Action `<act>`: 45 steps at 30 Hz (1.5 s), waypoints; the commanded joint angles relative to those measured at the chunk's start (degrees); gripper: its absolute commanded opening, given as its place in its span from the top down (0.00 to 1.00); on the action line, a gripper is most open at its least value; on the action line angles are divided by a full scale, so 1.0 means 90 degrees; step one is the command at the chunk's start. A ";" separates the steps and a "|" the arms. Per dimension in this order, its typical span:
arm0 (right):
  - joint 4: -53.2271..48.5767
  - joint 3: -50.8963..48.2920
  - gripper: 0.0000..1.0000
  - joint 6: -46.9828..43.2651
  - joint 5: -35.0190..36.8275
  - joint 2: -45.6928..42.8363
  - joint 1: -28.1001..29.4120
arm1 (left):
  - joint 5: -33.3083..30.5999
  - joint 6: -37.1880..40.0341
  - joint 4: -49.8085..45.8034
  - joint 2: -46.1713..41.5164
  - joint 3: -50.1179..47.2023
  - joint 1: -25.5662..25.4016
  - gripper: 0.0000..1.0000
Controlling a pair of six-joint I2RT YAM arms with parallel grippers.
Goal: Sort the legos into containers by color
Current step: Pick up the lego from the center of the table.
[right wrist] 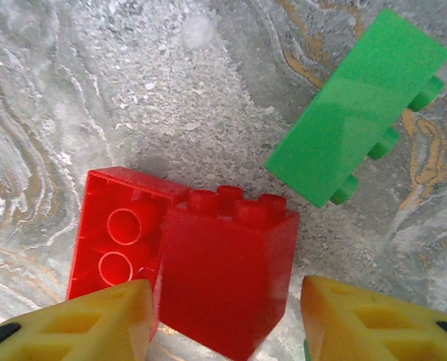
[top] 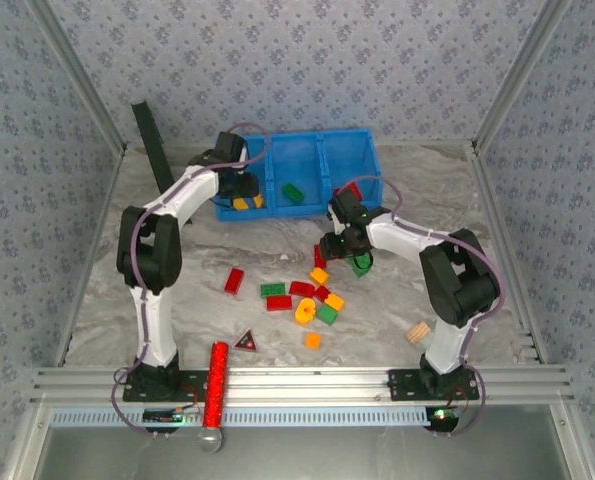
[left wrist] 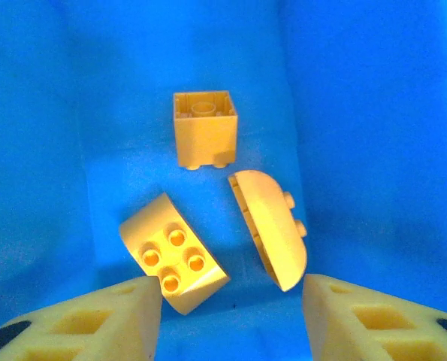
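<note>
Sorting partly done. Blue three-compartment tray (top: 317, 140) sits far centre on the counter (top: 427, 190).
- Left compartment: three yellow bricks (left wrist: 204, 131).
- Middle: one green brick (top: 293, 192).
- Right: at least one red piece (top: 352, 188).

About a dozen loose legos (top: 317, 300), mixed colours, lie on the counter.

Left fingers (left wrist: 88, 320) stand apart and empty above the yellow compartment. Right fingers (right wrist: 373, 316) stand apart either side of a loose red brick (right wrist: 227, 278), apparently not clamped on it.

Judgement: well under half complete.

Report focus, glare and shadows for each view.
Top external: even light, sharp, faint shadows. Left wrist: yellow bricks crisp, tray a saturated blue with little detail. Right wrist: red bricks and green brick sharp, soft shadows on the table.
</note>
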 commanded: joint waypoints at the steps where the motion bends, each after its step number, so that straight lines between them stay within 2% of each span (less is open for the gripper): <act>1: -0.0078 0.0067 0.44 -0.0148 0.0016 0.0212 -0.0052 | 0.0106 0.0010 -0.0060 -0.0412 -0.0076 0.0032 0.47; 11: 0.0006 0.0105 0.44 -0.0230 0.0025 0.0430 -0.0168 | 0.0154 -0.0005 -0.0086 -0.0706 -0.0334 0.0022 0.46; 17: -0.0027 0.0067 0.56 -0.0267 0.0029 0.0526 -0.0217 | 0.0206 -0.0021 -0.0140 -0.0999 -0.0491 0.0005 0.46; 23: -0.0053 0.0093 0.54 -0.0329 -0.0015 0.0650 -0.0240 | 0.0267 0.0059 -0.0491 -0.1436 -0.0560 -0.0189 0.45; 30: -0.0104 0.0174 0.70 -0.0392 -0.0090 0.0770 -0.0258 | 0.0267 0.0273 -0.1076 -0.2129 -0.1269 -0.0747 0.44; 37: -0.0711 0.0242 0.72 -0.0570 -0.0072 0.0130 -0.0372 | 0.0463 0.0260 -0.1379 -0.2798 -0.2381 -0.1254 0.44; 41: -0.1176 0.0656 0.72 -0.0656 -0.0090 -0.0415 -0.0445 | 0.0737 0.0324 -0.1498 -0.3158 -0.2830 -0.1548 0.43; 45: -0.1545 0.1039 0.72 -0.0700 -0.0088 -0.0873 -0.0528 | 0.1189 -0.0112 -0.1552 -0.3341 -0.3280 -0.1696 0.42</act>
